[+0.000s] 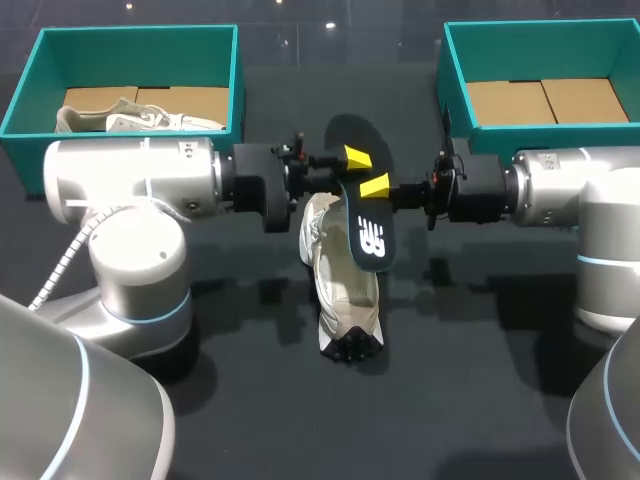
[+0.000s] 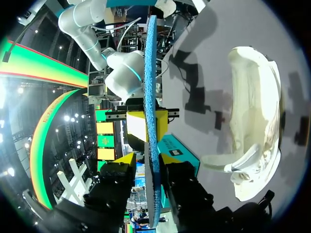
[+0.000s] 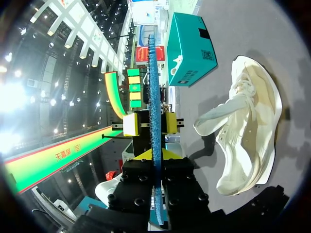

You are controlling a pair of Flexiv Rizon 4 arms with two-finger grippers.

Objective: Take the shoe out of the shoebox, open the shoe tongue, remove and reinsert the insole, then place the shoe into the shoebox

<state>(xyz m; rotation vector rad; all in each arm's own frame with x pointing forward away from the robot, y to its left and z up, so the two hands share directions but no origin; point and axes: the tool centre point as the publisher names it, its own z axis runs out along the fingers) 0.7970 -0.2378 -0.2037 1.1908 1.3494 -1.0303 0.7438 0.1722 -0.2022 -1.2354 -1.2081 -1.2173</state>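
Observation:
A black insole (image 1: 370,240) with a white logo hangs between my two arms above the table's middle; its blue edge (image 2: 151,97) shows in both wrist views. My right gripper (image 1: 373,186) (image 3: 156,155) is shut on it. From the opposite side my left gripper (image 1: 357,157) (image 2: 148,160) has a finger on each side of the insole, with a narrow gap still showing. The white shoe (image 1: 335,290) (image 2: 257,121) (image 3: 248,136) stands upright on the black table, just under the insole, with its tongue pulled out.
A teal shoebox (image 1: 20,100) at the back left holds a second white shoe (image 1: 140,118). Another teal shoebox (image 1: 455,80) at the back right shows only its cardboard floor. Both arm bodies fill the table's left and right sides.

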